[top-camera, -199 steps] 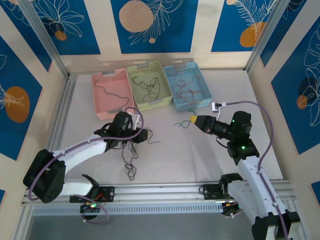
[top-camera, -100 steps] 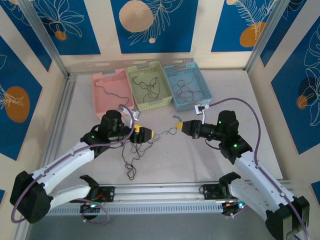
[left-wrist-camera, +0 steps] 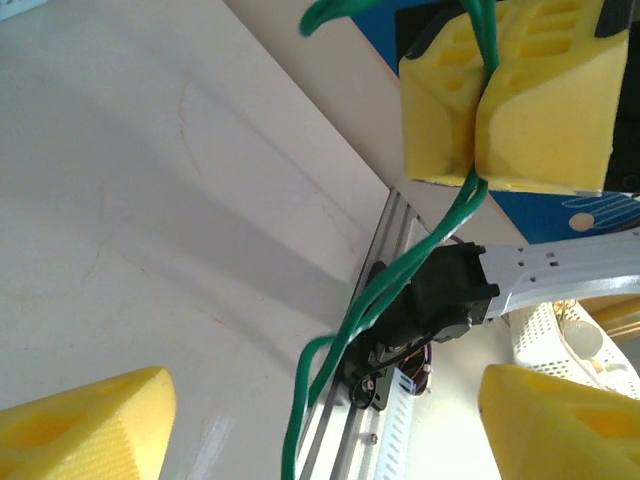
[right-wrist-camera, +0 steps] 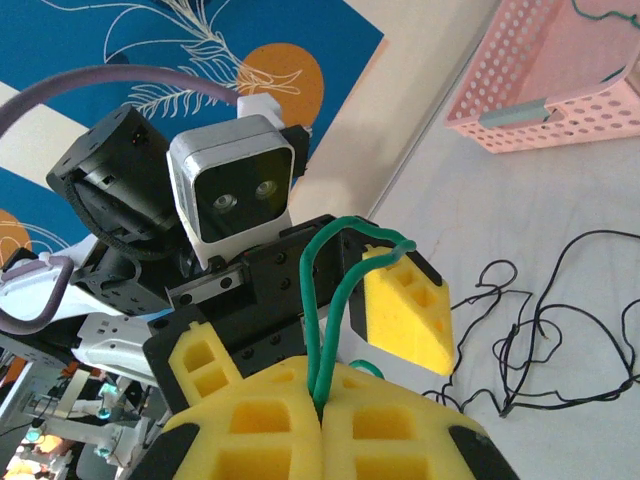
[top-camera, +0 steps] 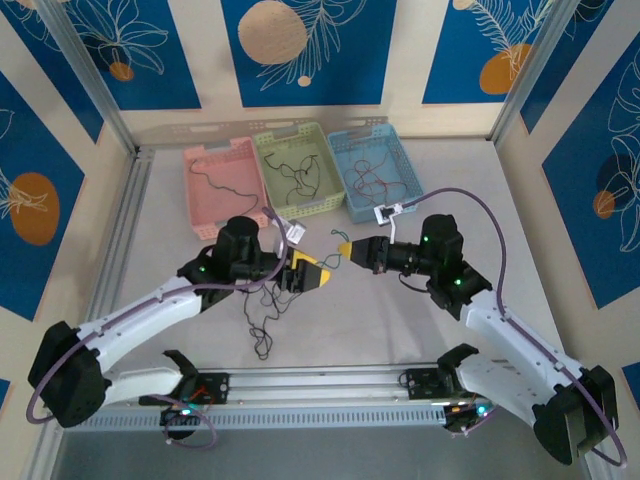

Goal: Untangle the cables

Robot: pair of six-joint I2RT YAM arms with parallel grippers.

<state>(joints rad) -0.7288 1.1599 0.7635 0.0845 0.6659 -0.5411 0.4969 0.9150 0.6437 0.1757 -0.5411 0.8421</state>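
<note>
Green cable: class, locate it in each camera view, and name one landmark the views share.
Top view: green cable, faint, mid-table at the tip of the right pincer.
Left wrist: green cable trails from upper right to bottom centre.
Right wrist: green cable loops up from bottom centre.
Shared landmark: the yellow right pincer, shut on it.

Left gripper (top-camera: 314, 273) agape, right gripper (top-camera: 346, 250) closed.
</note>
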